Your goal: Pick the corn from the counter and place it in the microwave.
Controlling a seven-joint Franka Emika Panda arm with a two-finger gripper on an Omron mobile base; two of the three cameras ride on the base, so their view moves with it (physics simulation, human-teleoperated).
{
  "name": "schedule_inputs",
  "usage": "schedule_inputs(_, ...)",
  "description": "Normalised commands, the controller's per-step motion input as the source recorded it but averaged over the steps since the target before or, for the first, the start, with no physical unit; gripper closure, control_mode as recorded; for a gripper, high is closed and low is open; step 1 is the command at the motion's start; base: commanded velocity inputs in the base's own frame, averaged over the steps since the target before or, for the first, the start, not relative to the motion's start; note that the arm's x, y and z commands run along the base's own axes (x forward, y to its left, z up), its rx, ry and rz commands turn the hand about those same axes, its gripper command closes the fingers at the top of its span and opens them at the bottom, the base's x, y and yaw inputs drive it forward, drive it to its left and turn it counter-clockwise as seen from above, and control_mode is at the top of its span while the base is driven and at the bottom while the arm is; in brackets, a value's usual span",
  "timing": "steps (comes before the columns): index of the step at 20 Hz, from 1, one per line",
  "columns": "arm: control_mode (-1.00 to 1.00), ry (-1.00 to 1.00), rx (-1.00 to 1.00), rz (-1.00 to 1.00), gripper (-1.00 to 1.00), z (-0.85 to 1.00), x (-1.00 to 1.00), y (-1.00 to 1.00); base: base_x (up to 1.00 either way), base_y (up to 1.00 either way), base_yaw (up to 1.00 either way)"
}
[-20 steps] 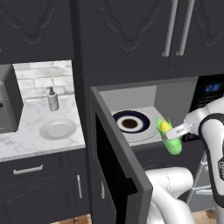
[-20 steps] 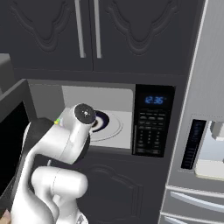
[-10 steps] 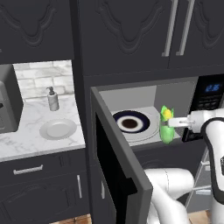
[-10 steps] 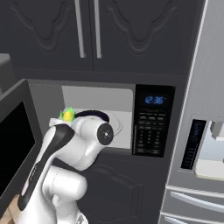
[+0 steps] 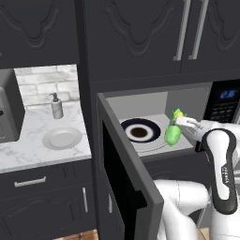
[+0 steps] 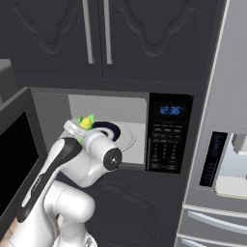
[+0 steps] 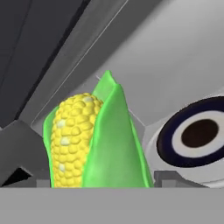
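The corn (image 5: 173, 131), a green husk with yellow kernels at its tip, is held upright in my gripper (image 5: 178, 125), which is shut on it. It hangs in front of the open microwave (image 5: 140, 102), just right of the dark-ringed plate (image 5: 139, 131) on the turntable. From the right base view the corn (image 6: 86, 121) peeks above my wrist in front of the microwave (image 6: 166, 140) cavity. In the hand view the corn (image 7: 96, 140) stands close up between my fingertips, with the plate (image 7: 197, 135) to its right. The marble counter (image 5: 28, 152) lies to the left.
The microwave door (image 5: 126, 173) hangs open toward me at the left of the cavity. On the counter stand a grey soap dispenser (image 5: 57, 106), a white plate (image 5: 61, 138) and a toaster oven (image 5: 7, 112). A fridge (image 6: 222, 144) stands at the right.
My gripper has carried the corn up and leftward, toward the microwave and the plate, and my elbow has swung round.
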Motion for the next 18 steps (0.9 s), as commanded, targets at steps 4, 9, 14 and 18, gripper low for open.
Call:
schedule_inputs(4, -1.00, 0.00, 0.06, -0.27, 1.00, -0.34, 0.59, 0.28, 0.00, 0.00, 0.00)
schedule_inputs(9, -1.00, 0.00, 0.05, -0.16, 1.00, -0.44, 0.58, 0.13, 0.00, 0.00, 0.00)
schedule_inputs(14, -1.00, 0.00, 0.03, -0.07, 1.00, -0.11, 0.55, 0.00, 0.00, 0.00, 0.00)
schedule_inputs(18, -1.00, 0.05, 0.01, -0.04, 1.00, -0.39, 0.20, 0.00, 0.00, 0.00, 0.00)
